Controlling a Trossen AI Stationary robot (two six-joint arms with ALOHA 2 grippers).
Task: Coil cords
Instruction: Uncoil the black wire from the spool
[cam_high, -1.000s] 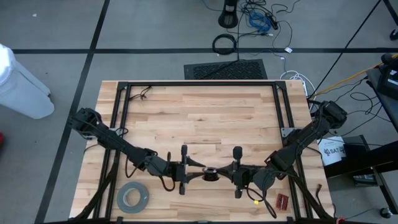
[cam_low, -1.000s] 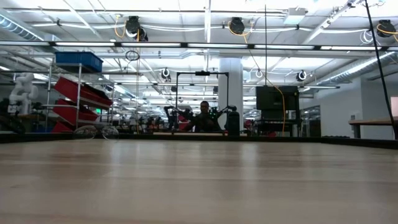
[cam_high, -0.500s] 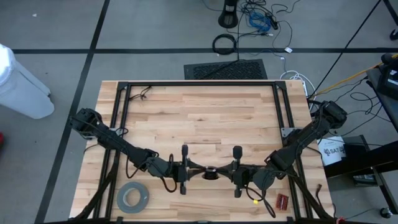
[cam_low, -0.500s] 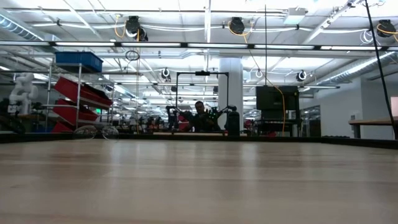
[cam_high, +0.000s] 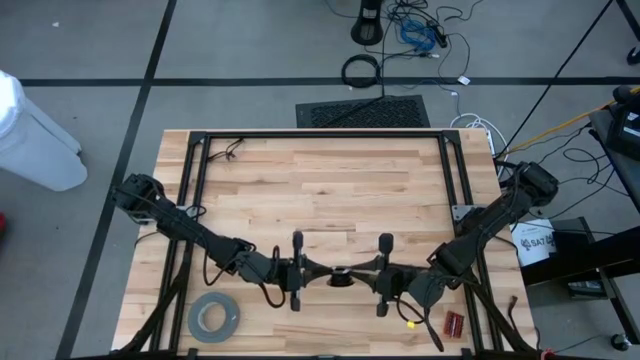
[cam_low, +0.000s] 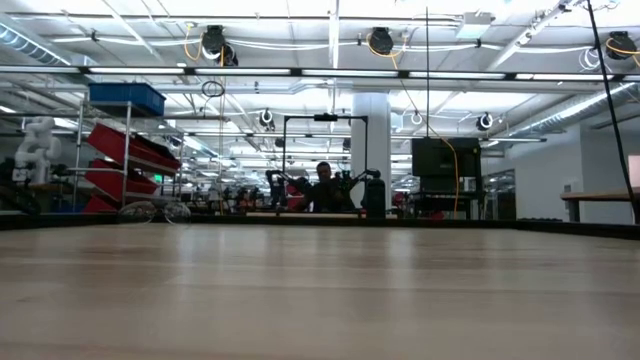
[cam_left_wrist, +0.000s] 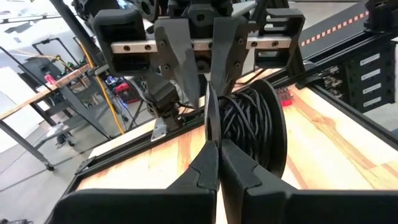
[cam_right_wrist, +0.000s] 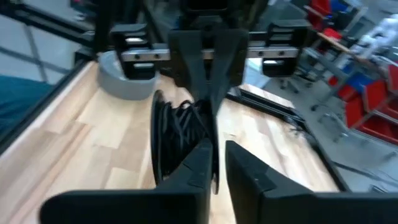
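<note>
A small round black spool (cam_high: 340, 279) wound with thin dark cord (cam_left_wrist: 249, 124) hangs above the table near its front edge, between my two grippers. They face each other, both nearly level. My left gripper (cam_high: 328, 275) comes from the table's left and is shut on the spool. My right gripper (cam_high: 352, 275) comes from the right; a narrow gap shows between its fingers (cam_right_wrist: 217, 165), and the thin disc's edge (cam_right_wrist: 214, 149) stands in that gap. The low view shows neither arms nor spool. My left gripper pinches the rim of the spool's thin disc (cam_left_wrist: 210, 124) between its two fingers, coming level from the table's left. The disc stands on edge, in line with the fingers, and the spool hangs clear of the table. My right gripper has the same disc's rim between its parted fingers from the opposite side; whether they touch it I cannot tell.
A wide grey tape roll (cam_high: 213, 318) lies at the front left, and a small red object (cam_high: 453, 323) at the front right. Black frame rails (cam_high: 197, 180) run along the table's left, far and right sides. The middle and far boards (cam_high: 320, 180) are bare wood.
</note>
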